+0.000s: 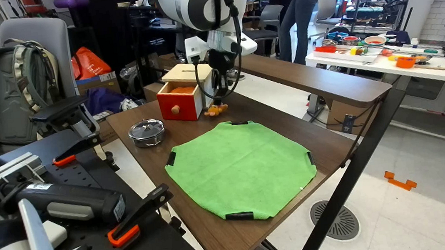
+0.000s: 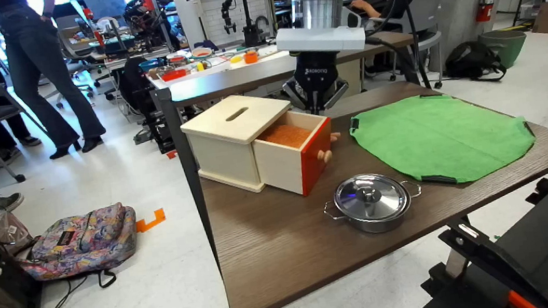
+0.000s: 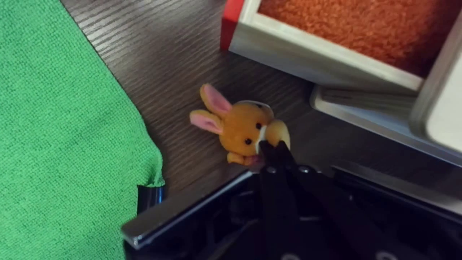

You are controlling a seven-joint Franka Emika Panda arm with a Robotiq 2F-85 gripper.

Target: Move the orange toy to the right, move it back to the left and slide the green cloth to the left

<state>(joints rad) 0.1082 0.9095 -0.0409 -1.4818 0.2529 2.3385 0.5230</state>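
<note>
The orange toy (image 3: 240, 128) is a small plush bunny with pink ears, lying at or just above the tabletop beside the wooden box. It shows in an exterior view (image 1: 213, 111); in an exterior view (image 2: 335, 137) only a small bit pokes out past the drawer front. My gripper (image 3: 275, 146) points down, its fingertips almost together on the toy's body, with plush between them. It stands right over the toy in an exterior view (image 1: 218, 99). The green cloth (image 1: 244, 168) lies flat on the table, apart from the gripper; its edge shows in the wrist view (image 3: 65, 144).
A wooden box (image 2: 224, 155) with a red-fronted drawer (image 1: 180, 106) stands close beside the gripper. The drawer is pulled out and holds orange material. A lidded metal pot (image 1: 147, 133) stands near the table edge. Black pieces (image 1: 239, 216) sit on the cloth's edges.
</note>
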